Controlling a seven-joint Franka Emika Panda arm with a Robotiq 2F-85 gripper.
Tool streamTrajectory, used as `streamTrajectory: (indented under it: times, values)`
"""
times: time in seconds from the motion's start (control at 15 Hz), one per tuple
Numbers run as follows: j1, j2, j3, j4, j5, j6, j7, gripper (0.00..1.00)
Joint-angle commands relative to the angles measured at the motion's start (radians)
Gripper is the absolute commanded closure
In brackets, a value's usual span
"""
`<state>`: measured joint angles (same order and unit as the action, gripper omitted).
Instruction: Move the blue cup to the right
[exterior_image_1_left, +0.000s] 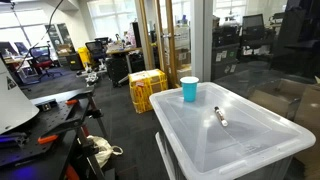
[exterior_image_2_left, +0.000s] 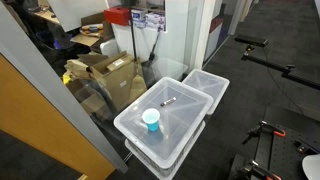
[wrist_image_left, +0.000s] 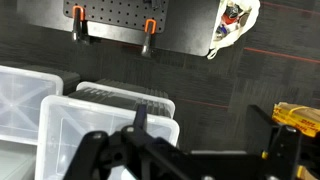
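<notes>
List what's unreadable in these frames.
- Pincer: wrist view, dark silhouette cut by the bottom edge; open or shut unclear. Missing from both exterior views.
- Blue cup: outside the wrist view's frame.
- Marker: too small in both exterior views to read cap or markings.

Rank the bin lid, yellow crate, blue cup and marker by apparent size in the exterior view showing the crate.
1. bin lid
2. yellow crate (farther from the camera, so probably understated)
3. blue cup
4. marker
</notes>
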<state>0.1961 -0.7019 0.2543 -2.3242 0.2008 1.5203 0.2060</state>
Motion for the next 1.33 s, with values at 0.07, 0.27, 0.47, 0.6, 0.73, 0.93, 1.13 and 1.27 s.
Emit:
streamTrajectory:
  times: [0.07,0.27,0.47,0.6,0.73,0.93,1.13,1.27]
  values:
    - [-0.007,0.000,0.004,0.003,0.002,-0.003,-0.003,0.00]
    - [-0.007,0.000,0.004,0.003,0.002,-0.003,-0.003,0.00]
    - [-0.008,0.002,0.005,0.004,-0.002,-0.001,-0.005,0.00]
    - [-0.014,0.008,0.005,-0.001,-0.026,0.024,-0.021,0.00]
    - [-0.025,0.017,0.001,-0.005,-0.058,0.051,-0.030,0.00]
    - [-0.039,0.037,-0.009,-0.012,-0.117,0.111,-0.040,0.00]
    - [-0.047,0.051,-0.022,-0.028,-0.169,0.196,-0.054,0.00]
    - [-0.052,0.061,-0.035,-0.046,-0.197,0.280,-0.064,0.00]
